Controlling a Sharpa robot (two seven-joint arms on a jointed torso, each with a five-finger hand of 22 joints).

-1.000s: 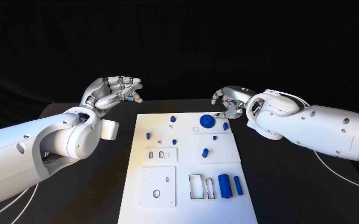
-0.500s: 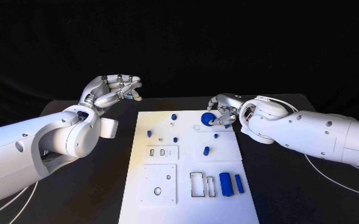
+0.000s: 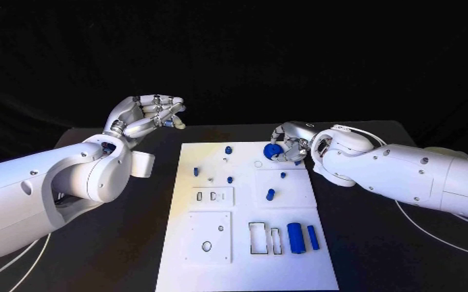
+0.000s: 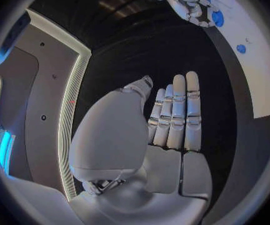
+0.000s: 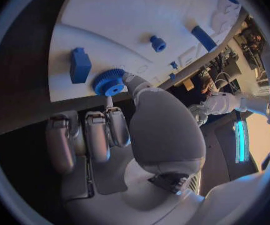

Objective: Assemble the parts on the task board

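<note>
Glossy white rounded arm shells dotted with small dark screws end in each silver, segmented robot hand.

Light is falling from above onto my table: the task board is glowing bright white, near glare, against a black backdrop that is swallowing all detail. My arms are catching soft highlights, with shadows underneath. My wrist views are bending straight edges hard at the rim, dark frame all round. My left hand is sitting dim; my right hand is shaded grey. Lit strips at the rims are blowing out.
</note>
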